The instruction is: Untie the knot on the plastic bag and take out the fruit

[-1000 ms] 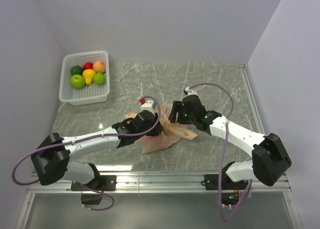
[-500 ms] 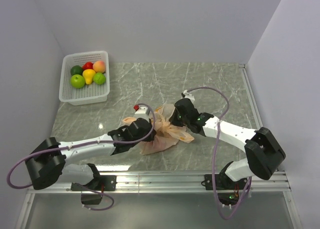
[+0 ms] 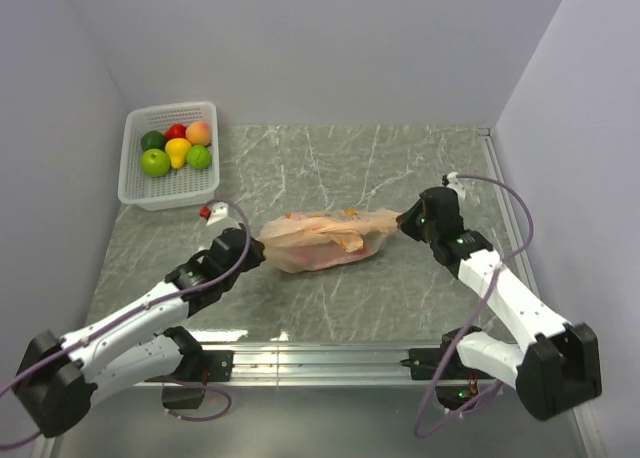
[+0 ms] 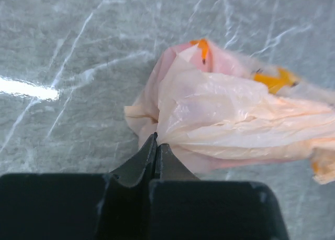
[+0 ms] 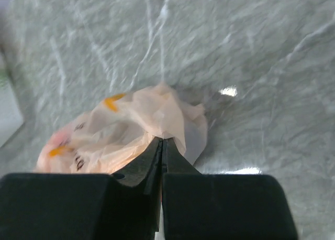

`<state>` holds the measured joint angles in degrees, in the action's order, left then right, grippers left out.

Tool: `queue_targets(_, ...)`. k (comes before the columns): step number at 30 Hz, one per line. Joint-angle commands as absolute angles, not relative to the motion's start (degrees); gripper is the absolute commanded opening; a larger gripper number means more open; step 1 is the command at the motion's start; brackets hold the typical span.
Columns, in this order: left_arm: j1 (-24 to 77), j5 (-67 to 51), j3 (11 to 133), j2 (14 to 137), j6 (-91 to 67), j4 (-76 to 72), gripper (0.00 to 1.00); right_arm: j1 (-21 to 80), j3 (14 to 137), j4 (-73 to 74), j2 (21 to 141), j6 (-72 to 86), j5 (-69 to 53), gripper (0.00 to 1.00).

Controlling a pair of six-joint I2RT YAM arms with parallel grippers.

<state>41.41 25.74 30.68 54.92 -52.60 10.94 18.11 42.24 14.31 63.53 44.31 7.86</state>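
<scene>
The arms have swung apart since half a second ago. Then the two claws were huddled over a bunched heap at mid-table; now they stand well apart, with the plastic bag [image 3: 325, 240] drawn out long and low between them.

There is one bag and two grippers, each with a grip on it. The left gripper [image 3: 252, 248] is clamped on the bag's left end. In its wrist view the black fingers [image 4: 142, 160] meet with a fold of peach plastic nipped at their tips. The right gripper [image 3: 405, 221] pinches the right end the same way, tips closed on a crumpled corner.

The bag lies roughly in the middle of the grey marble table [image 3: 330, 168], a few orange printed marks showing on it.

In the back left corner sits one white basket [image 3: 170, 198] holding six fruits:
- two green apples [image 3: 155, 162]
- one dark green avocado
- one yellow pear [image 3: 178, 150]
- one red apple [image 3: 176, 131]
- one red-yellow apple [image 3: 199, 132]
</scene>
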Motion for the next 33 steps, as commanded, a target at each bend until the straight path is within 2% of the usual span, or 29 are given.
queue_targets(1,39.2,31.3,28.6,47.8,-52.5,17.7,0.01,16.6,39.4,15.6,57.7,42.1,9.5,0.0)
queue_targets(2,39.2,30.2,28.0,46.8,-51.7,15.8,0.01,17.0,39.3,15.5,57.1,39.1,5.8,0.0)
queue_targets(3,39.2,28.9,27.7,46.0,-50.7,14.7,0.01,17.5,39.6,15.6,56.6,37.2,3.8,0.05)
queue_targets(4,39.2,27.5,27.5,45.0,-48.9,13.6,0.01,18.7,40.9,16.2,56.3,35.2,2.7,0.13)
queue_targets(5,39.2,24.6,27.4,44.8,-48.0,11.4,0.01,21.9,41.8,16.7,55.6,30.5,2.7,0.34)
queue_targets(8,39.2,20.3,27.5,45.3,-44.4,8.9,0.01,31.8,46.7,19.5,53.7,21.5,7.0,0.58)
queue_targets(11,39.2,19.5,27.9,46.3,-44.0,8.8,0.01,37.8,52.2,22.6,54.7,14.1,12.0,0.66)
queue_targets(19,39.2,20.2,30.2,46.8,-44.2,13.1,0.01,51.5,58.2,28.2,67.2,-1.0,4.8,0.67)
queue_targets(28,39.2,22.0,31.0,46.3,-44.4,15.1,0.01,56.4,59.9,28.0,75.9,-5.0,4.8,0.58)
queue_targets(31,39.2,23.2,30.8,46.3,-45.3,15.7,0.01,56.9,59.9,27.4,77.4,-5.2,7.6,0.47)
queue_targets(32,39.2,23.8,30.8,46.2,-45.4,15.7,0.0,57.0,59.6,27.2,77.5,-5.4,8.2,0.34)
queue_targets(33,39.2,24.2,30.7,46.1,-46.0,15.9,0.01,56.9,59.4,26.7,77.7,-5.3,9.3,0.26)
